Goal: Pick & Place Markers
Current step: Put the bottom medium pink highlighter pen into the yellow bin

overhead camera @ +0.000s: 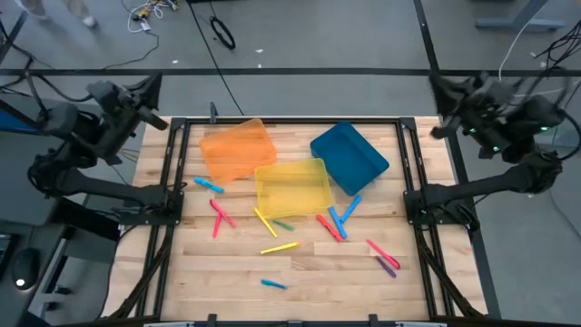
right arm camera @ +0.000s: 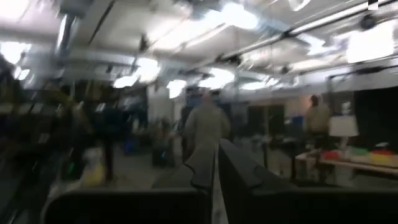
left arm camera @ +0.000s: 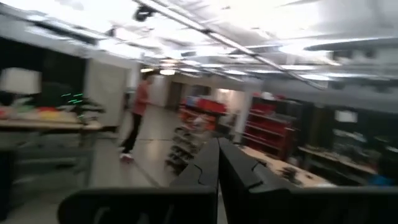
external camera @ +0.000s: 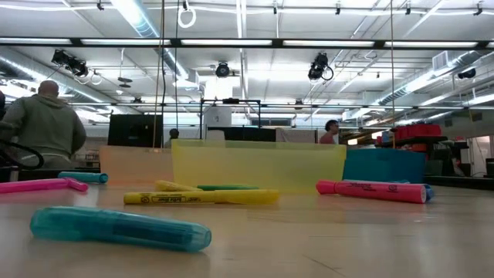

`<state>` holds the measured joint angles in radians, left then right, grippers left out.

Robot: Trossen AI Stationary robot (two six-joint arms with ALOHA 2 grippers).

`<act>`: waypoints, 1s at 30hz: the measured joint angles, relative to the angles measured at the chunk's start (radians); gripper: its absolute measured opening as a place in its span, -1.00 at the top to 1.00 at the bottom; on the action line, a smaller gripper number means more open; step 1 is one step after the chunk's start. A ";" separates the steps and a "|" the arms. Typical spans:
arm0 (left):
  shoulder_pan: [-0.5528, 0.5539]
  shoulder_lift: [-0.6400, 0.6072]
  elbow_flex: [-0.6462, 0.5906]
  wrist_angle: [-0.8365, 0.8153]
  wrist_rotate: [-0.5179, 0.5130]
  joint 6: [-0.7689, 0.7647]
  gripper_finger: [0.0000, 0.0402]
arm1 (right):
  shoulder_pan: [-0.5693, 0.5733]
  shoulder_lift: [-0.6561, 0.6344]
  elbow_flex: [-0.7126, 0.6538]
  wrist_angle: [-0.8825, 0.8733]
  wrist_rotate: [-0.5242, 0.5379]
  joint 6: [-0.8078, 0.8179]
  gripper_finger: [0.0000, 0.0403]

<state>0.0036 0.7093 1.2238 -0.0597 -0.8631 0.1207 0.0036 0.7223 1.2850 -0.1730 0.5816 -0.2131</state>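
Observation:
Several markers lie flat and scattered on the wooden table: a teal one (overhead camera: 209, 185), pink and red ones (overhead camera: 221, 216), a yellow one (overhead camera: 280, 247), a teal one (overhead camera: 273, 284) near the front, red and blue ones (overhead camera: 338, 218), and a pink and a purple one (overhead camera: 383, 257). The low view shows the front teal marker (external camera: 120, 229) and the yellow marker (external camera: 201, 198) close up. My left gripper (left arm camera: 217, 155) is shut and raised beyond the table's far left corner (overhead camera: 152, 102). My right gripper (right arm camera: 216, 163) is shut and raised beyond the far right corner (overhead camera: 439, 102). Both point out into the room and hold nothing.
An orange bin (overhead camera: 237, 148), a yellow bin (overhead camera: 292, 186) and a blue bin (overhead camera: 349, 156) stand on the table's far half. Black frame rails (overhead camera: 172, 173) run along both sides. In the room beyond the table a person (external camera: 48, 123) stands.

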 joint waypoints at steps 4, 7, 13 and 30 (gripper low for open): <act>-0.001 0.031 0.057 -0.126 0.065 -0.006 0.98 | -0.006 0.111 0.119 -0.234 0.036 -0.003 0.88; 0.000 0.063 0.146 -0.347 0.117 -0.093 0.98 | -0.006 0.199 0.248 -0.426 0.039 0.026 0.88; 0.000 0.160 0.361 -0.705 0.269 -0.195 0.98 | -0.023 0.325 0.499 -0.751 0.058 0.196 0.88; 0.000 0.373 0.479 -0.915 0.429 -0.245 0.37 | -0.034 0.492 0.603 -1.378 -0.458 0.837 0.06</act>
<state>0.0036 1.0818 1.7027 -0.9743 -0.4340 -0.1242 -0.0309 1.2144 1.8878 -1.5510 0.1232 0.6244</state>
